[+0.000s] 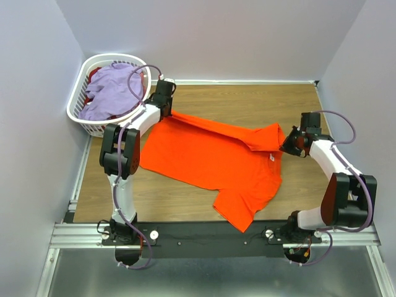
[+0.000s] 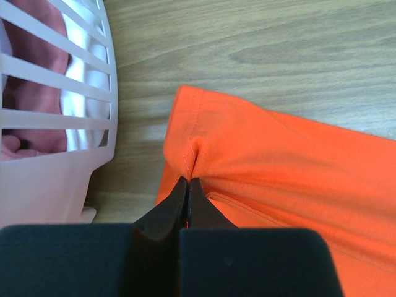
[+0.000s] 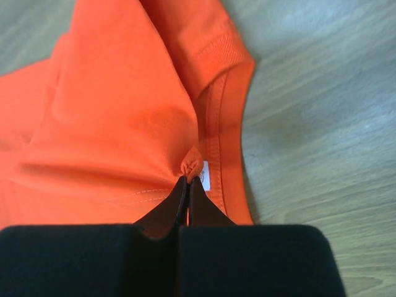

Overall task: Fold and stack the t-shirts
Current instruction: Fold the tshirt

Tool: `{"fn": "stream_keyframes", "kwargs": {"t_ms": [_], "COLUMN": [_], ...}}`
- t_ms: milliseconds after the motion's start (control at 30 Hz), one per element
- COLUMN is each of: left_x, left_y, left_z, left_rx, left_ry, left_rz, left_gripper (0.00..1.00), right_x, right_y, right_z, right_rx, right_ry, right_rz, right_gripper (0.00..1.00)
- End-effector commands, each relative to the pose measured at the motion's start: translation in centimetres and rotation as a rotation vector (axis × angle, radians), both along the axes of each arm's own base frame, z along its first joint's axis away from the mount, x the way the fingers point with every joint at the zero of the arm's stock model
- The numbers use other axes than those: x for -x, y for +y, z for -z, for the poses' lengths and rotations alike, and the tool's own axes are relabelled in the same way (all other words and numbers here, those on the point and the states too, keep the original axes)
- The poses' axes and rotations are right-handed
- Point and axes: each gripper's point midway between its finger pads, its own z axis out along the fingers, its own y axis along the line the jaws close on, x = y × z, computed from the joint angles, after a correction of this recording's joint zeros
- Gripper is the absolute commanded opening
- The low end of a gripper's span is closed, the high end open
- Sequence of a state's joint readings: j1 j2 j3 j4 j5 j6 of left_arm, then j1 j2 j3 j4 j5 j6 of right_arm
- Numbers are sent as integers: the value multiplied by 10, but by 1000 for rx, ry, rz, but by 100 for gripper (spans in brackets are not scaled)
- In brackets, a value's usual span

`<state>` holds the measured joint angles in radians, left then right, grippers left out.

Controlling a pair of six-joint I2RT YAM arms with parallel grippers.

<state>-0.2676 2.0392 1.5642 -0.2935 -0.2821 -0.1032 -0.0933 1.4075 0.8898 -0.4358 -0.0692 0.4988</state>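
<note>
A bright orange t-shirt (image 1: 216, 161) lies spread across the wooden table. My left gripper (image 1: 168, 111) is shut on its far left corner, close to the basket; the left wrist view shows the cloth (image 2: 278, 161) pinched at the fingertips (image 2: 187, 180). My right gripper (image 1: 286, 146) is shut on the shirt at the collar, on the right; the right wrist view shows a pinch of orange cloth (image 3: 111, 124) beside the white neck label (image 3: 205, 174). A lavender t-shirt (image 1: 114, 93) lies heaped in the basket.
The white slotted laundry basket (image 1: 79, 99) stands at the far left corner, with a red cloth (image 1: 96, 74) under the lavender one. Grey walls close the left, back and right. The table's near edge carries a black rail (image 1: 204, 234) with both arm bases.
</note>
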Motion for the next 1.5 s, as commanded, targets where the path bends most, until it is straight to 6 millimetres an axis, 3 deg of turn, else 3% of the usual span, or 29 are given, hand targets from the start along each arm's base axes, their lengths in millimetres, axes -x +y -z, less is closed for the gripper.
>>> {"fn": "stream_keyframes", "kwargs": {"t_ms": [0,267,400,600,733,833,967,1000,1167,1233,1367,1400,1467], "left_x": [-8,13,13,8,10,15,17,16,26,34,47,50,59], "left_y": [15,22,22,15,-2,-11,-21,-21,-25,-25,-18,-17,-13], "left_z": [4,23,19,-8,-33,-49,-52,-45,-21,-22,-37,-51,-54], "left_rx": [-34,-33,-27,9,49,66,77,68,81,95,100,109,110], "left_ry": [0,44,33,-17,-58,-81,-91,-76,-5,-11,-44,-73,-81], "left_rz": [-67,-144,-160,-143,-100,-79,-54,-52,-33,-33,-42,-42,-46], "left_gripper": [0,8,21,37,63,66,63,59,57,57,58,58,58], "right_x": [17,33,34,7,-23,-34,-52,-52,-60,-64,-70,-72,-75], "right_y": [7,21,22,9,2,-4,-7,-8,-8,-9,-28,-40,-53], "right_z": [19,27,16,-7,-16,-8,5,17,46,61,84,87,94], "right_rx": [-38,-102,-102,-55,-49,-66,-92,-109,-159,-165,-157,-129,-102], "right_ry": [76,95,54,-34,-115,-124,-142,-118,-96,-77,-36,-34,-24], "right_rz": [-9,-36,-48,1,45,88,110,121,139,133,170,185,205], "right_gripper": [4,24,38,43,43,40,32,28,20,19,18,18,18]}}
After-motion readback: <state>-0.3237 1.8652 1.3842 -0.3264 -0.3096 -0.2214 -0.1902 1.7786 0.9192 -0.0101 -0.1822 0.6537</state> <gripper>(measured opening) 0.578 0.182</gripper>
